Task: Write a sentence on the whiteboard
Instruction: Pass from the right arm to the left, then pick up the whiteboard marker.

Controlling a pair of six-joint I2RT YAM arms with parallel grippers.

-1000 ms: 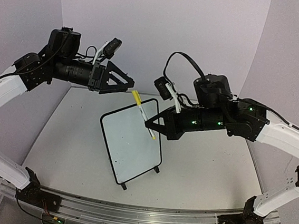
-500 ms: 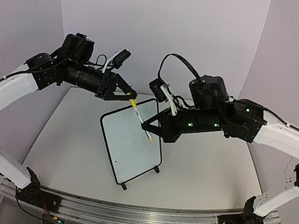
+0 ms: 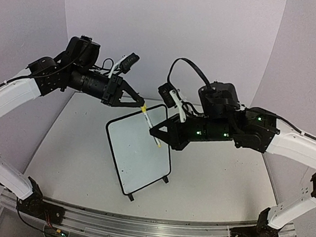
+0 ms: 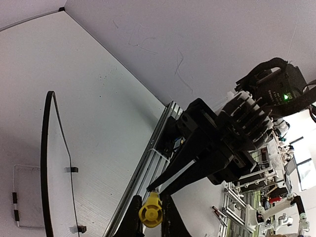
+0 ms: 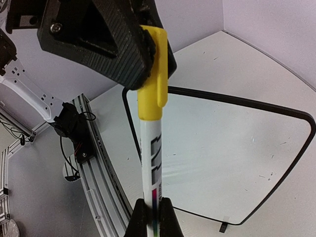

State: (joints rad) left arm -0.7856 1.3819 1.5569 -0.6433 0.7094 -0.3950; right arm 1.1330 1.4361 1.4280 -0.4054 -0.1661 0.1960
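The whiteboard point(image 3: 138, 150) stands upright mid-table on two black feet, its face tilted toward the arms. The sentence cannot be made out on its white face point(image 5: 222, 153). A white marker point(image 3: 151, 128) with a yellow cap point(image 5: 150, 98) hangs slanted in front of the board's upper right. My right gripper point(image 3: 157, 137) is shut on the marker's barrel point(image 5: 153, 163) near its rear end. My left gripper point(image 3: 142, 104) comes in from the left and is shut on the yellow cap point(image 4: 150, 212). The right wrist view shows the left fingers point(image 5: 123, 44) clamped on the cap.
An aluminium rail point(image 3: 136, 228) with both arm bases runs along the near table edge. Lilac walls point(image 3: 171, 36) close off the back and sides. The grey tabletop point(image 3: 219, 180) shows around the board.
My left gripper moved right and down to the marker's cap and shut on it. The right arm shifted a little left with the marker.
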